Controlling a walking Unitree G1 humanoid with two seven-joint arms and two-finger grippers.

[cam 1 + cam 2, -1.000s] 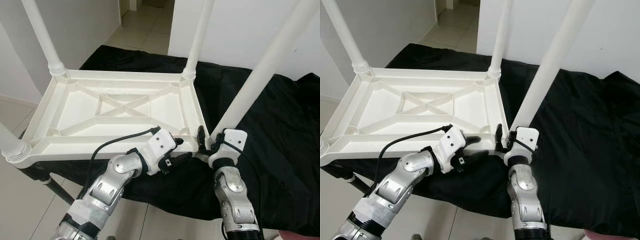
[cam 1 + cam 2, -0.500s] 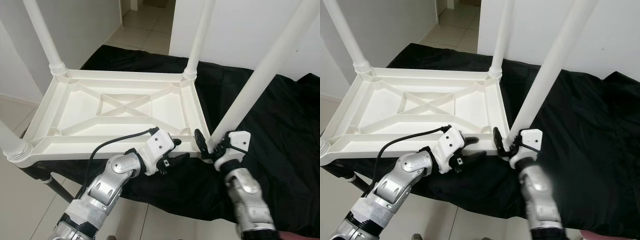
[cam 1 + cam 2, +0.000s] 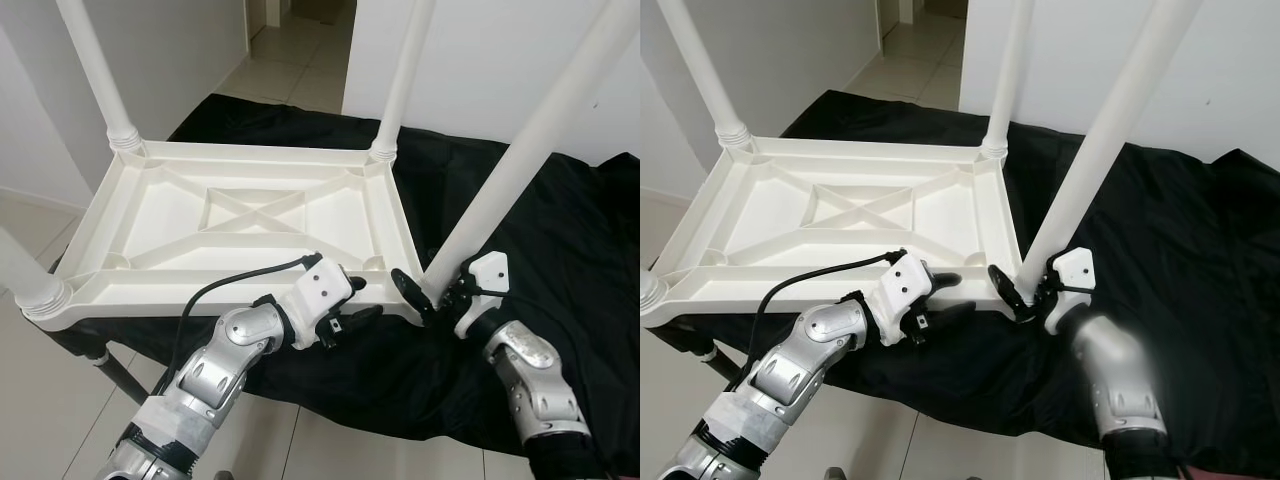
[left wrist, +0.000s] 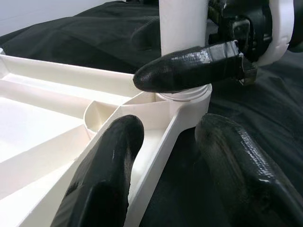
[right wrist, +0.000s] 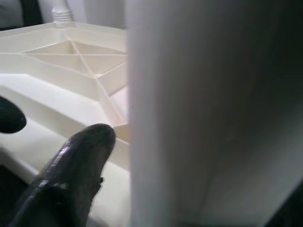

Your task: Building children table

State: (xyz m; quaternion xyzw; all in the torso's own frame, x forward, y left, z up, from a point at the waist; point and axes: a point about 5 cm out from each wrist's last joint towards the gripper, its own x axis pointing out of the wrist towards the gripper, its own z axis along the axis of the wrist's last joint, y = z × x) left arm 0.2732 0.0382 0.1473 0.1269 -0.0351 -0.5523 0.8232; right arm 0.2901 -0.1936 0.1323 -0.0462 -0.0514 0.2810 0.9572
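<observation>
Right gripper [image 3: 432,290]: fingers spread around the base of the near-right leg [image 3: 520,160], at the corner of the upturned white plastic tabletop [image 3: 240,215]. Left gripper [image 3: 352,300]: fingers parted astride the near rim. Tabletop lies on black cloth [image 3: 560,230]; its left end overhangs tiled floor [image 3: 30,370]. No writing legible.

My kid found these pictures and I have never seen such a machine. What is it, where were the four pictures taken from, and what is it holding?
It is a walking humanoid robot with two silver arms, each ending in a tool of two black fingers. The two wide pictures come from cameras in its head; the two close ones from cameras on its wrists.

A white children's table lies upside down on a black cloth, four legs pointing up. The left tool straddles the table's near rim, one finger inside, one outside. The right tool is at the base of the near right leg, fingers on either side of it. Whether either grips firmly, I cannot tell.
</observation>
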